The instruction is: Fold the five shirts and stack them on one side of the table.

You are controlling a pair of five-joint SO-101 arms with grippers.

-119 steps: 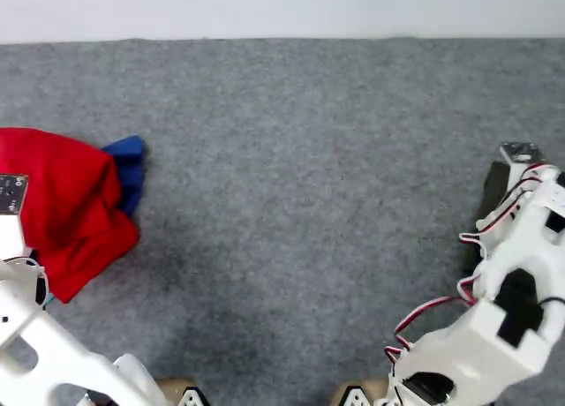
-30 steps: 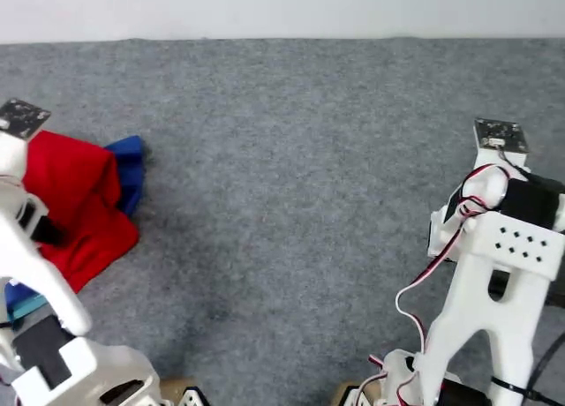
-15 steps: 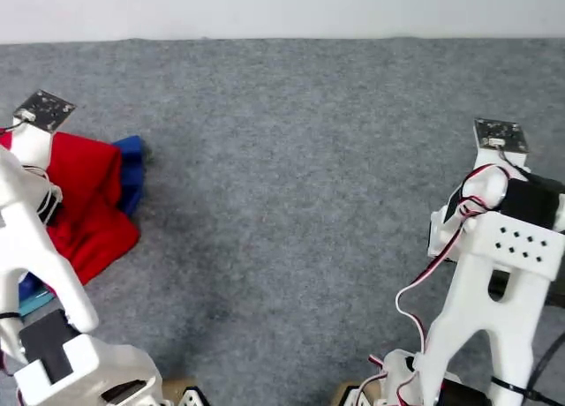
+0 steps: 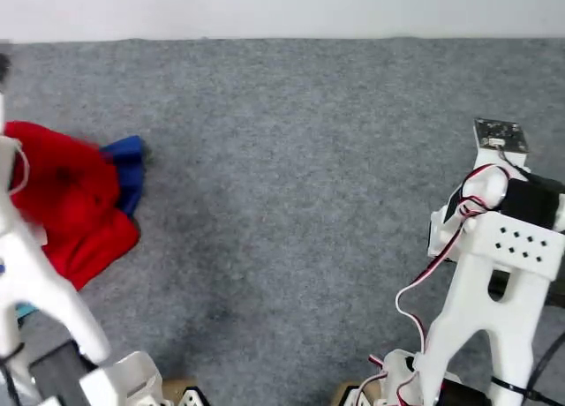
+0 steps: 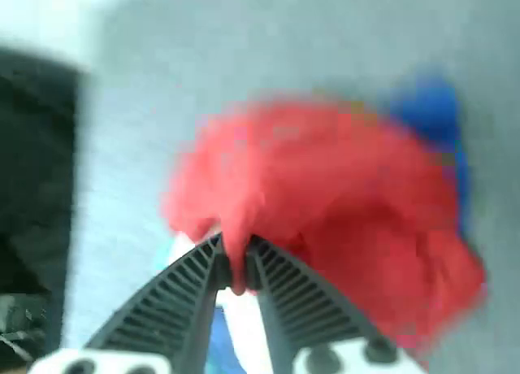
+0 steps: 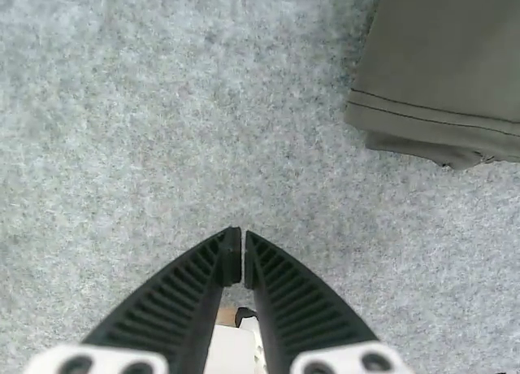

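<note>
Red cloth first: the red shirt (image 4: 75, 207) lies bunched at the left side of the grey felt table (image 4: 309, 159). It lies over a blue shirt (image 4: 131, 169), whose edge pokes out toward the table's middle. A sliver of teal fabric (image 4: 23, 311) shows at the left edge, below the red heap.

Your left gripper (image 5: 234, 248) is over that heap. Its ribbed fingers (image 5: 183, 280) are drawn close, with a tongue of red cloth nipped between the tips. That view is smeared, so how deep the bite goes is not readable. In the high view the left arm (image 4: 40, 291) rises white along the table's left edge, partly across the red shirt.

Your right gripper (image 6: 242, 236) hangs over bare felt, tips pressed together and nothing between them. A folded olive shirt (image 6: 447, 65) lies flat near it, apart from the fingers. The right arm (image 4: 494, 274) stands at the table's right side, well apart from the red heap.
</note>
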